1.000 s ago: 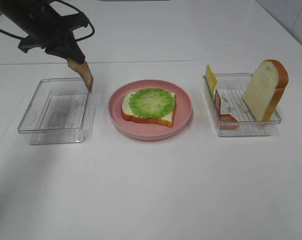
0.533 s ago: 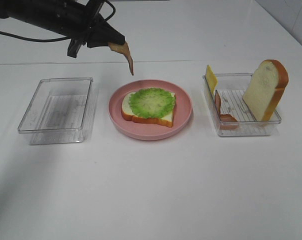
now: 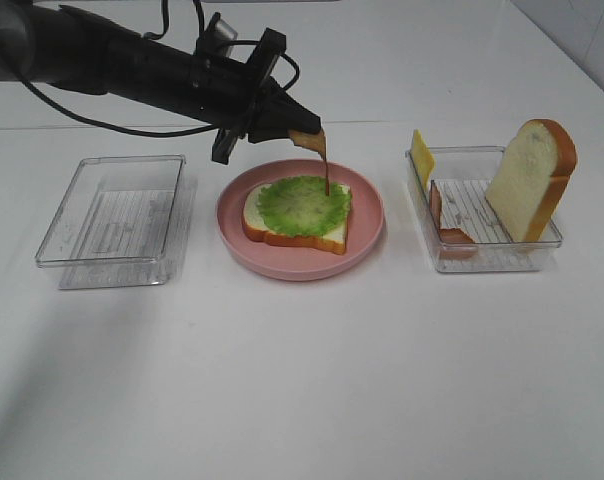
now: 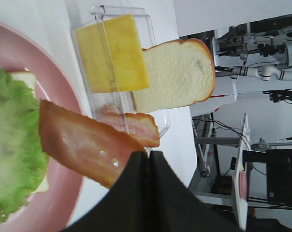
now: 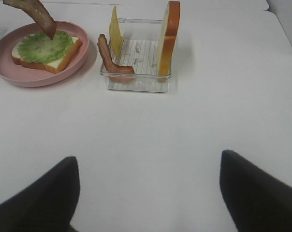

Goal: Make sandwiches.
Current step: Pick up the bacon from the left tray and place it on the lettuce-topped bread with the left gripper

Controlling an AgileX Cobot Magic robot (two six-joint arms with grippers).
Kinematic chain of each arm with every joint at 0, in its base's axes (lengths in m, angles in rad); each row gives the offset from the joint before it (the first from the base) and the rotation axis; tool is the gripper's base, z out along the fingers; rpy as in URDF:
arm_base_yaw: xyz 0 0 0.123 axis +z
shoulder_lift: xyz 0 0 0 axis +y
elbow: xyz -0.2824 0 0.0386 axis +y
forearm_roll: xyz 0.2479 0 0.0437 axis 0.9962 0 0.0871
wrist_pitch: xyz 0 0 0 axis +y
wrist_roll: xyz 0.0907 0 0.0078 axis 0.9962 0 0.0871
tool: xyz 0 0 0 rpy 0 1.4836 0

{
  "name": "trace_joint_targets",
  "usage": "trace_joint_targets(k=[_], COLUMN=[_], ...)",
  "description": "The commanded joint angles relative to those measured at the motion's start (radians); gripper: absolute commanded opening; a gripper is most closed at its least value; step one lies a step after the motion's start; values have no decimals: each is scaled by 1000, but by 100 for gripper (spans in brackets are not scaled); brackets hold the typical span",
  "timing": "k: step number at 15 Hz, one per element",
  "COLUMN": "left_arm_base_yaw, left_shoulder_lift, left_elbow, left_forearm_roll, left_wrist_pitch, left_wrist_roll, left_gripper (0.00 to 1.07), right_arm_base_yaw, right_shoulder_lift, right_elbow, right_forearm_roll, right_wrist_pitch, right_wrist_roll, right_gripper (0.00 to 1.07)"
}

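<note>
From the high view, your left gripper (image 3: 302,132) is clamped on the top end of the bacon (image 3: 322,160). The strip hangs upright with its tip at the lettuce (image 3: 304,205); you cannot tell if it touches. If you release it from here, it may topple on edge or slide toward the plate (image 3: 370,215), because it is not laid flat. The sandwich (image 3: 297,215) sits mid-plate. So far it is one bread (image 3: 282,238) slice with an orange-brown crust, and the lettuce covers most of it.

In the left wrist view, the jaws pinch only the bacon's (image 4: 83,145) end. With so short a hold it could swing or twist. The strip is brown-pink and glossy, and it hangs over the lettuce (image 4: 10,159) edge. Cheese (image 4: 114,53), a spare slice (image 4: 177,72) and spare bacon (image 4: 136,130) wait in the bin (image 4: 160,121).

In the right wrist view, your right gripper (image 5: 148,157) gapes wide and holds nothing, well apart from the bin (image 5: 136,79). If it reaches in now, it risks crowding the plate (image 5: 3,72).
</note>
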Motion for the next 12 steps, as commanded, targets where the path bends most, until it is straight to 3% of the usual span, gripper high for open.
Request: trace_joint_targets(k=[1, 5, 12], left_arm_base_yaw=[-17, -46, -37], left_shoulder_lift=[32, 57, 57], left_elbow=[-14, -20, -20], left_forearm_roll=[-68, -61, 115], left_wrist_pitch=[0, -4, -81], left_wrist_roll=[14, 32, 37], left_gripper=[0, 0, 0], right_arm_base_yaw=[-6, -6, -6], right_shoulder_lift=[-17, -17, -17], right_elbow=[0, 0, 0], right_forearm_roll=[-4, -4, -4], right_wrist_pitch=[-12, -12, -12], right_wrist_roll=[-8, -8, -8], right_gripper=[76, 76, 76])
